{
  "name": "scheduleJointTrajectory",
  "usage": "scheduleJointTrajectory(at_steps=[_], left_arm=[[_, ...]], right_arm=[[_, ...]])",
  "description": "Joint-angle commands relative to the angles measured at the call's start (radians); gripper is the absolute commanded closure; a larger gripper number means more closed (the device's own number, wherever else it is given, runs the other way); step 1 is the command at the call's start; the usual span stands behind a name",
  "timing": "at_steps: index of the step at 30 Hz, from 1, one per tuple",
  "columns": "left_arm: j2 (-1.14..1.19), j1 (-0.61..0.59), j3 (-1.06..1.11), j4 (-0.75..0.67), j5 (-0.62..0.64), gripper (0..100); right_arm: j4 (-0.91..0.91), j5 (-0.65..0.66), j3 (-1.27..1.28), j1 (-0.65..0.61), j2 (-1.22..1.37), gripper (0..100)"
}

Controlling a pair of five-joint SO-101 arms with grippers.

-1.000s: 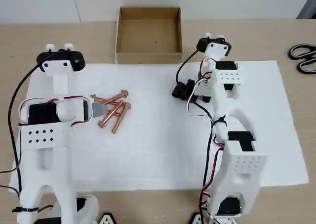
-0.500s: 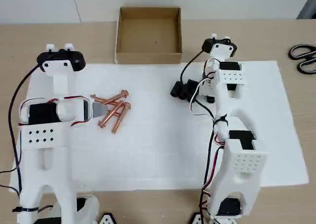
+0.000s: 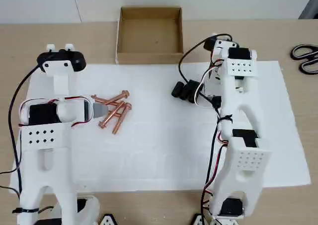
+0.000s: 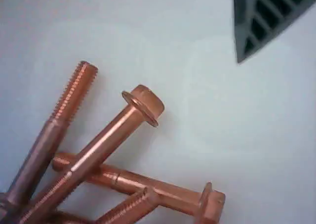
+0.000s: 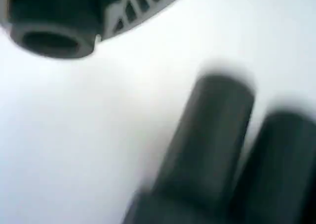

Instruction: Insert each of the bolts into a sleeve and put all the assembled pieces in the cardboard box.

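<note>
Cannot tell either grip: right gripper (image 5: 133, 9) cut off at the top edge, ribbed jaw next to a blurred, hollow-ended black sleeve (image 5: 49, 26); left gripper (image 3: 100, 108) half hidden under its arm, at the bolts (image 3: 114, 111) left of centre. Copper-coloured, glossy, with flanged heads and threaded tips, piled crosswise on white sheet (image 3: 159, 150). Smooth dark sleeves (image 3: 183, 91) right of centre. Brown cardboard box (image 3: 149, 34) top centre.

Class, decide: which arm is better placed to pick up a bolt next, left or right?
Left. The left gripper sits right beside the copper bolts, close in its wrist view; the right arm is across the mat by the black sleeves.
</note>
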Motion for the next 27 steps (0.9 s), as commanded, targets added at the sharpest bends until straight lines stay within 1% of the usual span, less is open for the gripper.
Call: scheduleJointTrajectory(at_steps=[1, 6, 11, 14, 17, 22, 27], left_arm=[[-0.005, 0.000, -0.007, 0.000, -0.008, 69], [-0.005, 0.000, -0.007, 0.000, -0.008, 69], [-0.005, 0.000, -0.007, 0.000, -0.008, 69], [-0.005, 0.000, -0.007, 0.000, -0.008, 69], [-0.005, 0.000, -0.007, 0.000, -0.008, 69], [-0.005, 0.000, -0.007, 0.000, -0.008, 69], [-0.005, 0.000, -0.007, 0.000, -0.008, 69]], right_arm=[[0.099, 0.041, -0.057, -0.024, -0.013, 99.5], [0.099, 0.044, -0.051, -0.031, 0.015, 99.2], [0.081, 0.043, -0.051, -0.031, 0.122, 95.7], [0.062, 0.043, -0.055, -0.028, 0.180, 95.2], [0.062, 0.043, -0.057, -0.030, 0.186, 95.0], [0.071, 0.043, -0.057, -0.033, 0.185, 86.7], [0.093, 0.043, -0.057, -0.033, 0.185, 86.4]])
